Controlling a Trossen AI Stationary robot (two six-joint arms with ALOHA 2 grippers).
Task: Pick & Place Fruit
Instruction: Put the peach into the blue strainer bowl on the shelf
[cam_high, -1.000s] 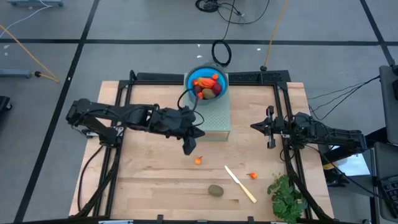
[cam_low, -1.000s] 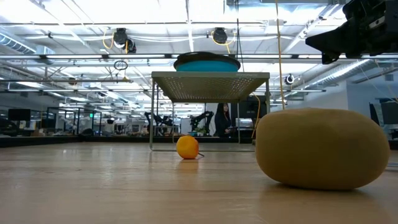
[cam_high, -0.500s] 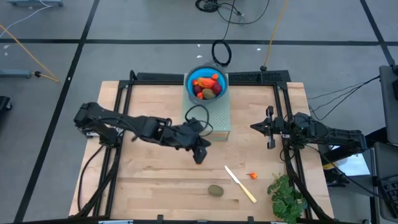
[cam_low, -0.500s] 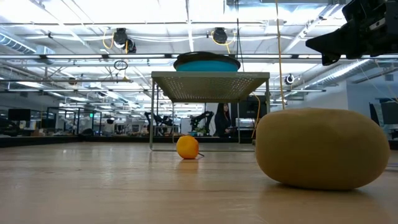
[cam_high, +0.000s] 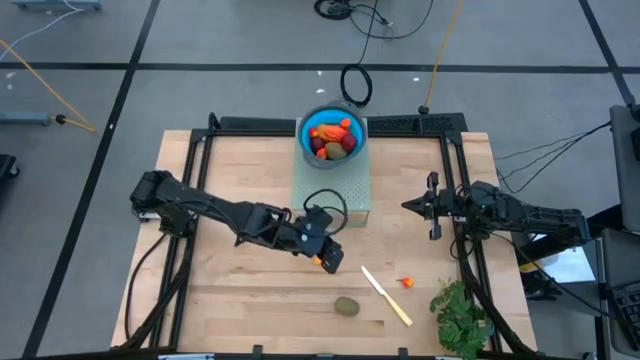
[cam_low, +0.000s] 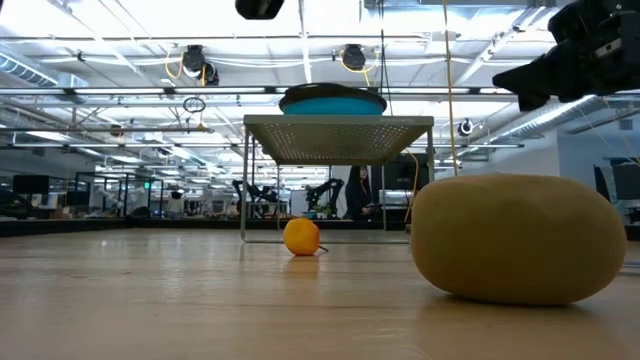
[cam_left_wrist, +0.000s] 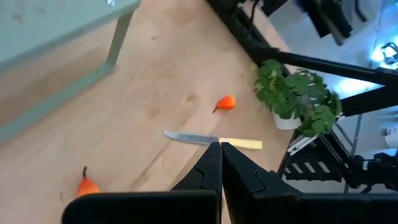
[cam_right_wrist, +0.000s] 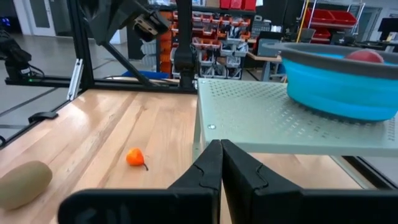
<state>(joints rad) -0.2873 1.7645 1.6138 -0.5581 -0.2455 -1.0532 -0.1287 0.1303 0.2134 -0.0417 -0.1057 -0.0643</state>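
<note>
Left claw (cam_high: 328, 260), pinched together and empty, hovers above an orange fruit bit (cam_left_wrist: 87, 186) near the knife (cam_high: 386, 296); next, spread and descend.

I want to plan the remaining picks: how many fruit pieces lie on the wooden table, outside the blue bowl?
3: a small orange piece under the left gripper, another orange piece right of the knife, and a kiwi near the front edge. None seems hidden.

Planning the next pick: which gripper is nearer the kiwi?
Left. The left gripper hovers just up-table of the kiwi; the right gripper waits farther off.
</note>
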